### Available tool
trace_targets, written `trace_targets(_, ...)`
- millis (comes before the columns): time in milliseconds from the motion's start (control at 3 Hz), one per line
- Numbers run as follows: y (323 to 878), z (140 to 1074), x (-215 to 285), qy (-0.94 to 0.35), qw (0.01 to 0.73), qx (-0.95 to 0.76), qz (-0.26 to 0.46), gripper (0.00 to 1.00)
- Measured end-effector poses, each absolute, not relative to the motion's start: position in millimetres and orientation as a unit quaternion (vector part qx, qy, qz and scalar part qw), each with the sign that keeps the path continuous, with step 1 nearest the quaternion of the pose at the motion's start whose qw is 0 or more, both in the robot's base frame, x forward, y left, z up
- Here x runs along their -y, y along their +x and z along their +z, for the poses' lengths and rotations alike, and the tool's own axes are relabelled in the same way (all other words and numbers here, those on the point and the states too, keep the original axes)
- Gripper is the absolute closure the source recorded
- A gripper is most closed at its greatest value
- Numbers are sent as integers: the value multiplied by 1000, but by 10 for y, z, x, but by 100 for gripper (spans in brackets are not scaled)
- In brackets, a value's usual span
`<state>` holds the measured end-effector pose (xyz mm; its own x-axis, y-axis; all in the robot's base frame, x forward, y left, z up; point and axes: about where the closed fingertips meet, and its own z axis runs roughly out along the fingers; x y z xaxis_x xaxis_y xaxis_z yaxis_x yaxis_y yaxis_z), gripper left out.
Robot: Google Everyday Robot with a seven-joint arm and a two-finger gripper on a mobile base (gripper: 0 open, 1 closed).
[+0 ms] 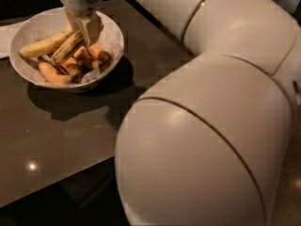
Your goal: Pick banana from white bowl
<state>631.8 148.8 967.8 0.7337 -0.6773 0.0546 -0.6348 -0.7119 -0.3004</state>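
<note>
The white bowl (113,36) stands on the dark table at the top left. It holds two long pale-yellow bananas and several short orange ones (52,74). My gripper (87,29) hangs over the bowl's middle, its fingers closed on the right end of the streaked long banana (66,48). That banana slants up toward the fingers while its left end rests among the others. The other long banana (42,46) lies at the bowl's left side. My arm's large white links fill the right half of the view.
The dark glossy table (61,135) runs toward the front, with its edge at the lower left. A white sheet (5,36) lies at the far left beside the bowl. The arm's elbow (207,145) hides the right of the scene.
</note>
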Motion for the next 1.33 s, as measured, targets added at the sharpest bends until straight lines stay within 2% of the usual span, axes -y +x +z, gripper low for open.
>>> trace_targets(667,6251,9789,-1437,-913,157,-365,-89,100)
trace_targets(1333,6014,10104,-1706,-916,206,-339,-64,100)
